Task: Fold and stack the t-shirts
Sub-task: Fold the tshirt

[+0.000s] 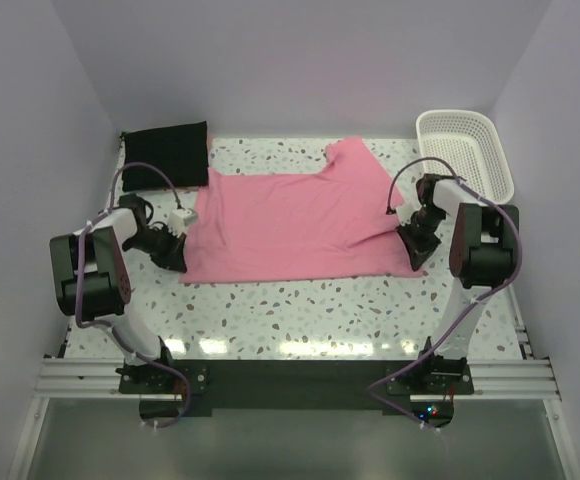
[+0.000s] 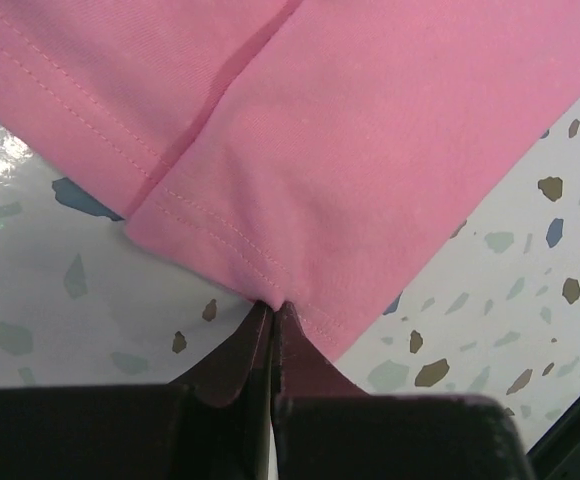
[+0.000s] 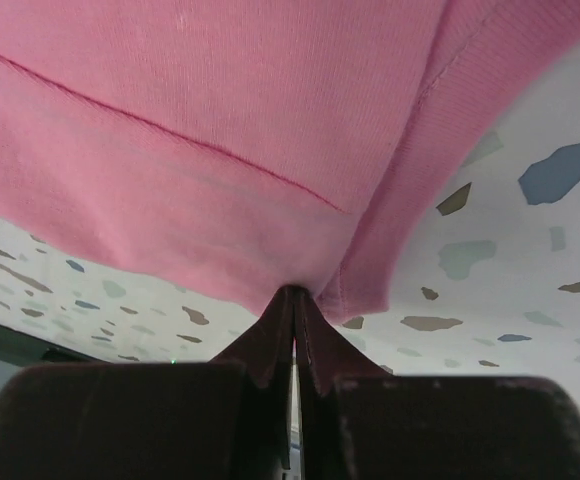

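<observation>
At the near corners of the pink shirt (image 1: pixel 290 225), the left gripper (image 2: pixel 273 305) and right gripper (image 3: pixel 293 293) each clamp its edge, probably to fold it away; it lies spread mid-table, the folded black shirt (image 1: pixel 166 155) far left, awaiting stacking.

My speckled white table (image 1: pixel 300 310) carries three things: the pink t-shirt (image 1: pixel 290 225) spread across its middle, a folded black garment (image 1: pixel 166 155) at the far left corner, and a white lattice basket (image 1: pixel 457 114) at the far right.
</observation>
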